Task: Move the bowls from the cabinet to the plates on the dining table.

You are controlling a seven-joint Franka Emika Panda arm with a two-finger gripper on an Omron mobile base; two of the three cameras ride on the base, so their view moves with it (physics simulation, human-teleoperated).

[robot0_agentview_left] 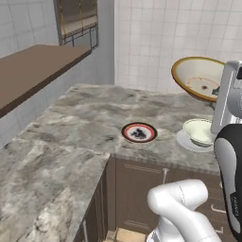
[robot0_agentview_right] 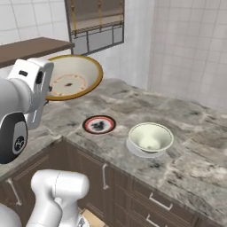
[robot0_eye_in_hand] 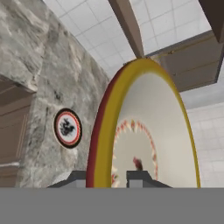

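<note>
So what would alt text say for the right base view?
The robot's hand holds a shallow tan ceramic bowl, tilted, above a grey-brown stone table. Below sit a red-rimmed plate and a cream-white bowl on a white plate.

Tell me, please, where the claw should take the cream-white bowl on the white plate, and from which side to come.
Grip the rim of the cream-white bowl, coming from above. It stands upright and open on the white plate, so one finger can go inside the wall and one outside. The walls are deep and round, probably too wide to clasp whole. The claw is now shut on the tan bowl.
</note>
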